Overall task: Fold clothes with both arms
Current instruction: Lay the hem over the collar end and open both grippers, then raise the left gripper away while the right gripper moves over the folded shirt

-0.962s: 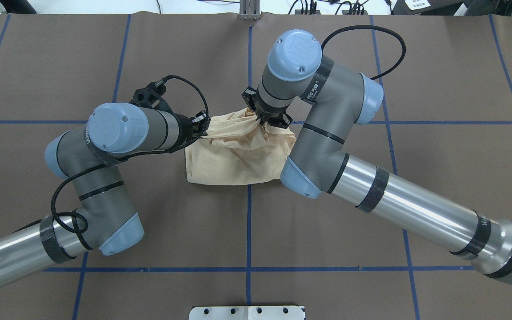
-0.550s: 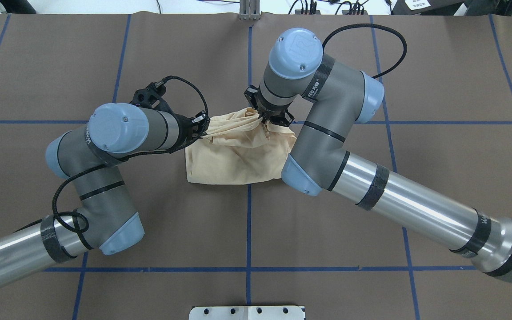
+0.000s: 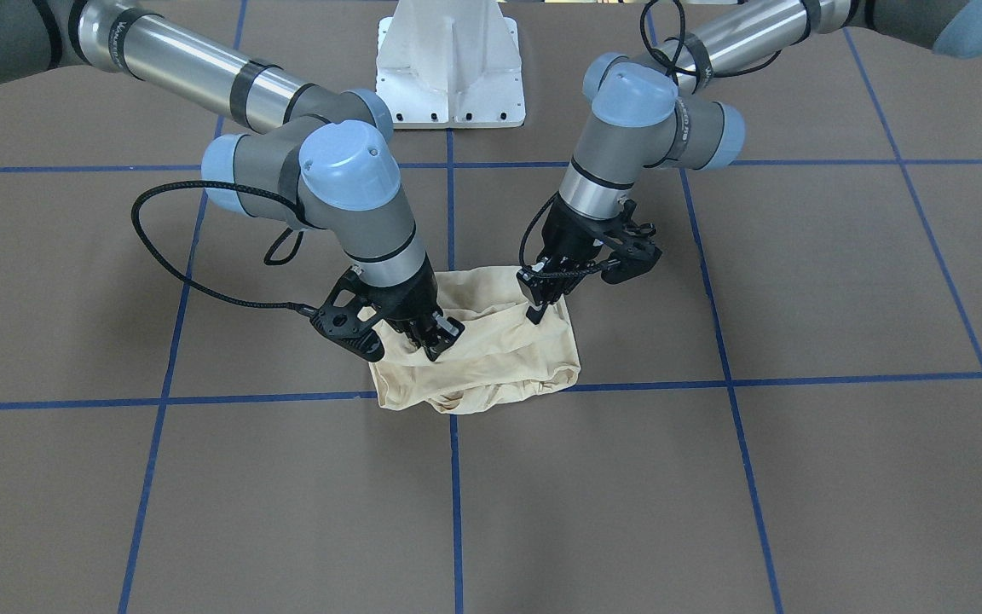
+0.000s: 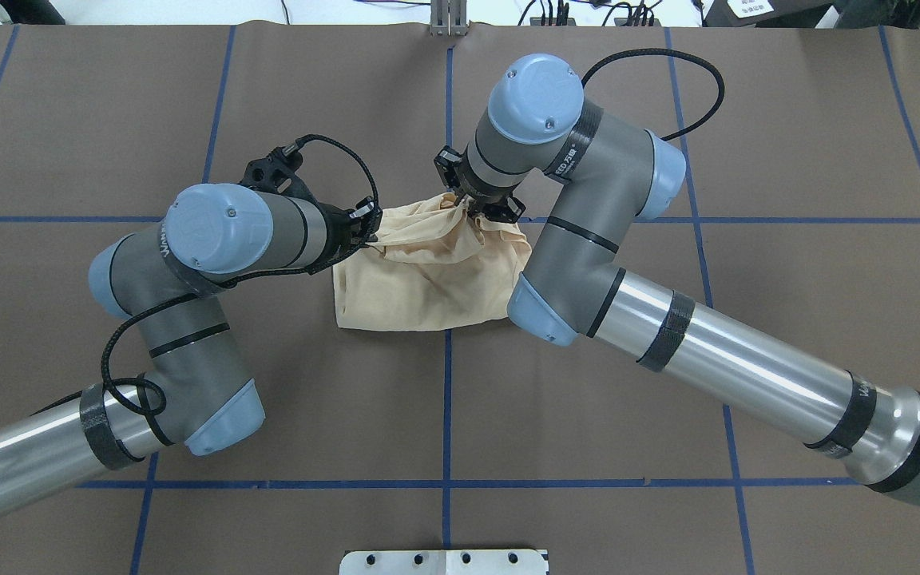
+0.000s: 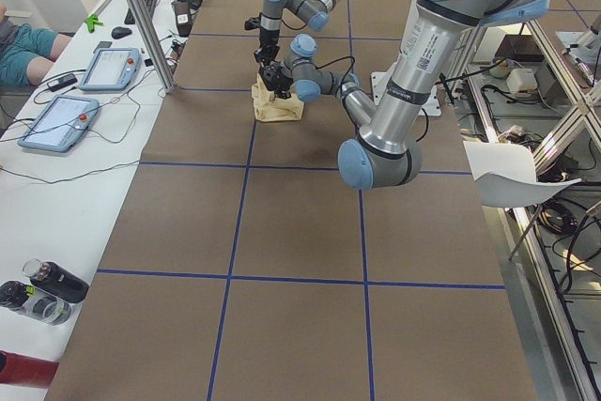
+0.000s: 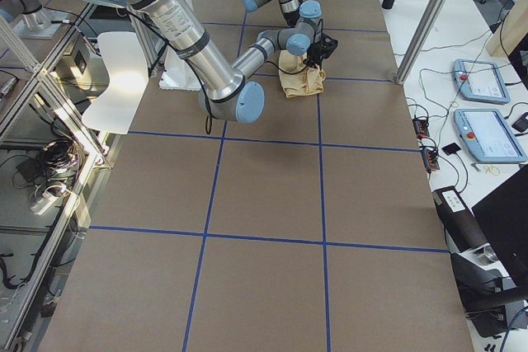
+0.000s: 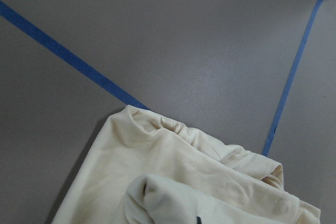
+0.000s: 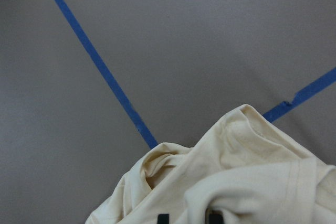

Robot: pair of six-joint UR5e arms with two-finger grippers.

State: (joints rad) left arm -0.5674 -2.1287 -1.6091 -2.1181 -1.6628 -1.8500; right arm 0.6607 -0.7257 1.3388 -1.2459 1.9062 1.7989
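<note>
The left gripper (image 4: pixel 366 229) is pinching a bunch of the shirt (image 4: pixel 420 291), and its fingers are closed tight on the cloth. Seen from above, it is holding the shirt's 10 o'clock corner. The right gripper (image 4: pixel 473 210) is pinching the cloth too, at about 1 o'clock on the shirt, and its fingers are starting to open. Both grippers are holding their bits of cloth up off the bench (image 4: pixel 308 399). Wrinkly folds are running from one gripper to the other along the far edge.

The shirt is pale cream-yellow and is sitting in a small, folded-up bundle. Its 6 o'clock edge is lying flat on the brown bench. The bundle is covering the spot where two blue tape lines (image 4: pixel 446 399) are crossing, near the middle of the bench.

The left arm (image 4: pixel 204 231) is reaching in from 8 o'clock and bending at a blue-capped joint. The right arm (image 4: pixel 588 263) is reaching in from 4 o'clock. In the front view, a white base (image 3: pixel 450 77) is standing at 12 o'clock from the shirt, well apart from it.
</note>
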